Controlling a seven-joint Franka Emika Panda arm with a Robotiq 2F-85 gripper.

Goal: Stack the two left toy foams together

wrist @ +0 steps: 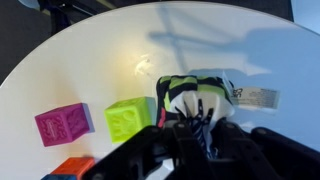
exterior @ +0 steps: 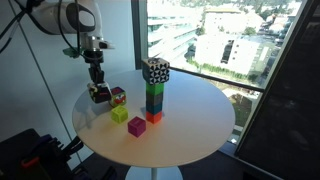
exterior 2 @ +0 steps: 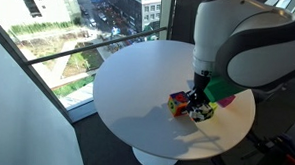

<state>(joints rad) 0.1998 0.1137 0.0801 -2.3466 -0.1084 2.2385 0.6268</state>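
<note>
**Grasp step in hand: pincer on the dark cube, a stack already made.**

In an exterior view, the gripper [exterior: 96,78] holds the dark cube [exterior: 98,94] up over the left of the smooth white round table [exterior: 195,115]. The red-and-green cube [exterior: 118,97] sits just beside it on the right, and of the two only that one rests on the tabletop. In an exterior view, the arm hides much, and the two cubes [exterior 2: 199,112] [exterior 2: 177,102] are close together. In the wrist view, the cube [wrist: 195,95], square-edged and patterned, sits between the fingers; they are clenched on it. Judgement: the next move calls for a firm hold and centring over the neighbour, since foam is soft.
</note>
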